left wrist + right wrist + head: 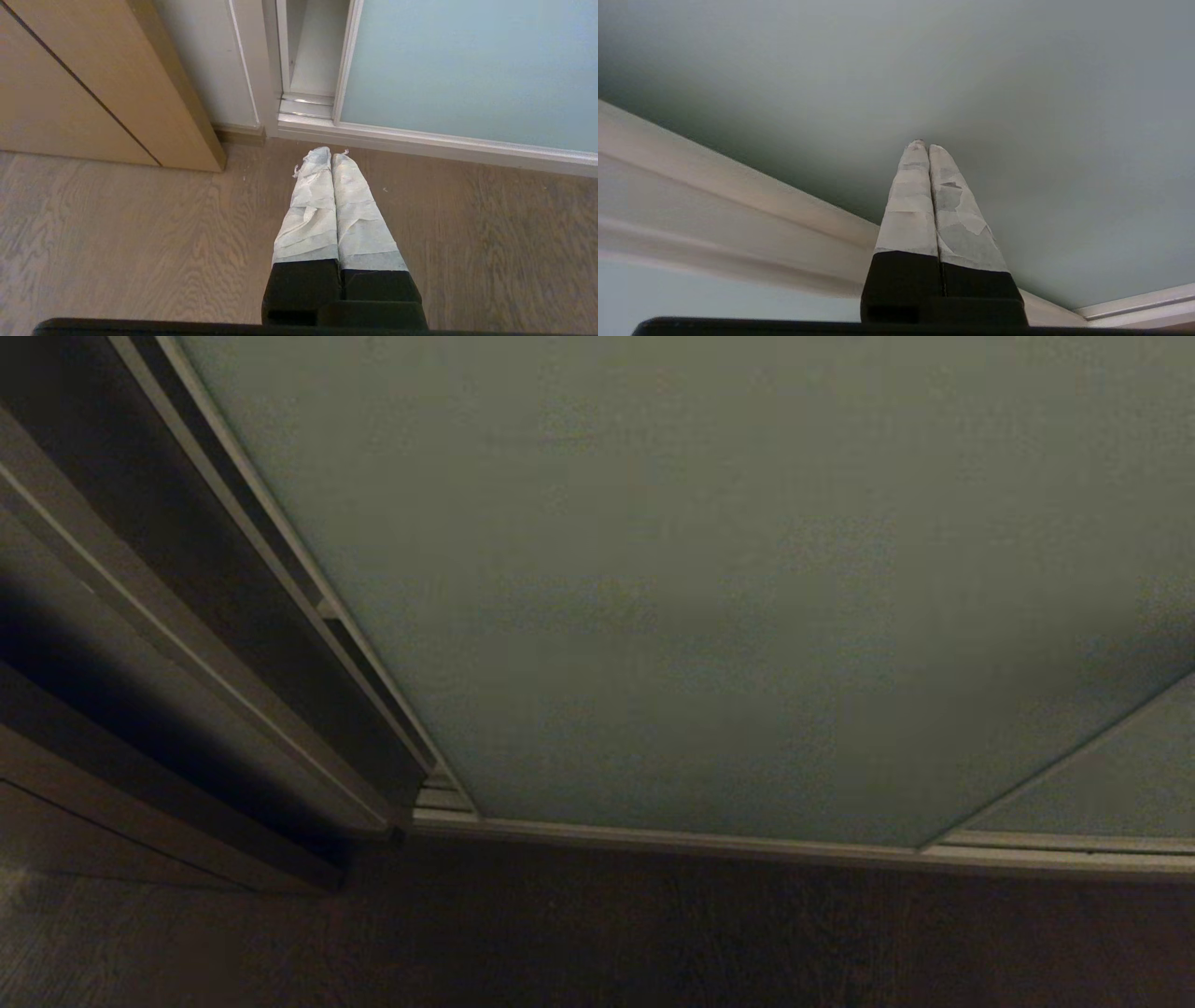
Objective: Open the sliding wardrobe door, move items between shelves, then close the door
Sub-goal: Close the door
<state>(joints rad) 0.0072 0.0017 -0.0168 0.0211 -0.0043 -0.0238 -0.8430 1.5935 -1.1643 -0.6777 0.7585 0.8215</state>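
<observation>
The door (709, 579), a wide grey-green panel in a pale frame, fills most of the head view and reaches down to the floor track (747, 845); it looks nearly shut, with only a narrow gap at its left edge beside the dark side trim (140, 644). No shelves or toys are visible anywhere, so the task seems to be at its closing step. The right gripper (924, 145) has its taped fingers pressed together, empty, tips at or very near the panel, with a pale frame rail (714, 196) just beside it. The left gripper (331, 153) hangs idle over the wood floor (117, 242), fingers likewise together and holding nothing, pointing toward the door's lower corner. The likely trouble: the panel is smooth and offers no handle, so closed fingertips pushing flat on it could slip across the surface instead of dragging it along; pressing too hard might bind the door in its track. The left wrist view shows the gap (310, 51) and the pale interior behind it, which is where an edge could be caught. The head view shows neither arm, so contact cannot be confirmed from it.
</observation>
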